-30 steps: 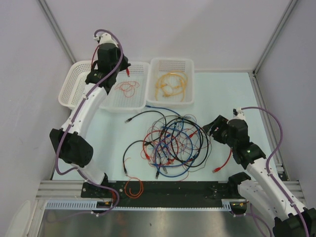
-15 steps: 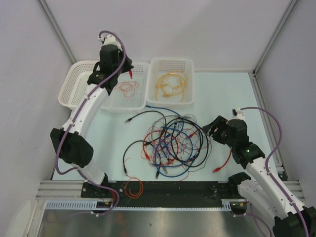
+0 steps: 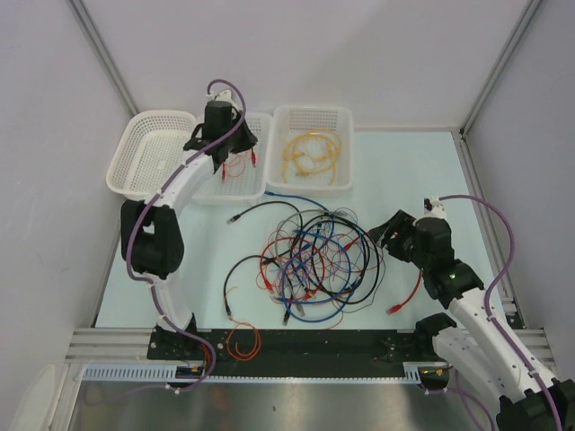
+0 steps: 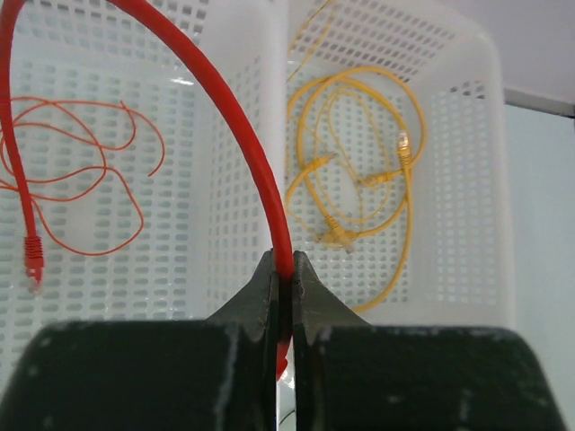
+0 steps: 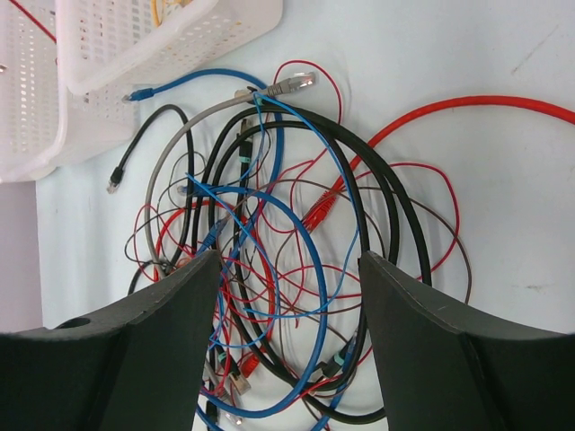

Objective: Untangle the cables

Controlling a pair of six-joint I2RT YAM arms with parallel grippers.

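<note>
Left claw (image 4: pixel 283 269) pinches a red cable (image 4: pixel 235 126) near one plug end above the middle basket (image 4: pixel 117 278). Spread wide, the right claw (image 5: pixel 287 269) hovers at the edge of the tangled cables (image 3: pixel 314 260) on the desk (image 3: pixel 404 171). These look light, limp and snag-prone, so they are probably best gripped near a plug end.

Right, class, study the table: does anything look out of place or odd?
A small orange wire loop lies on the dark strip at the table's near edge, left of centre, apart from the tangled heap and outside the white baskets. Nothing looks spilled or broken.
</note>
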